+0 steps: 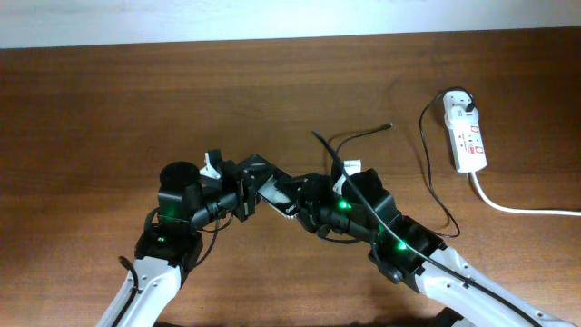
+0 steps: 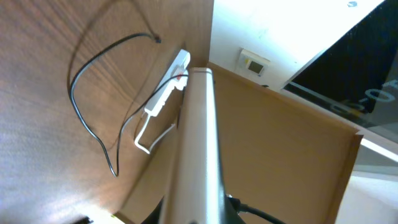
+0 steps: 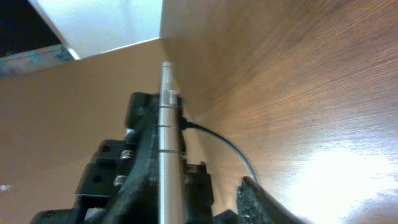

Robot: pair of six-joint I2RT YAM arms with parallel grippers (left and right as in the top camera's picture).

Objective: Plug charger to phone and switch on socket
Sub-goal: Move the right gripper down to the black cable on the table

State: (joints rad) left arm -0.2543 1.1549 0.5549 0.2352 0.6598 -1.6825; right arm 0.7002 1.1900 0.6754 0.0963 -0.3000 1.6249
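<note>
Held nearly flat above the middle of the table, the phone is a thin dark slab with a pale, glossy face. Both wrist cameras see it edge-on as a smooth silvery strip running up the picture. The left gripper is closed on the phone's left end, and its black body shows behind the strip in the right wrist view. The right gripper meets the phone's other end. One dark finger stands off from the metal edge with wood showing between them, but whether those jaws are clear of the phone on the far side cannot be told. The charger is a long thin black cable lying loose on the wood to the right of the grippers, well apart from the phone. It curls in a wide loop, and its small plug tip rests on the bare surface. Its other end runs to a white adapter plug seated in the socket, a white elongated strip with red markings near the right far corner. A thick white cord trails from the strip toward the right edge. The tabletop is brown wood with fine straight grain and a soft sheen.
</note>
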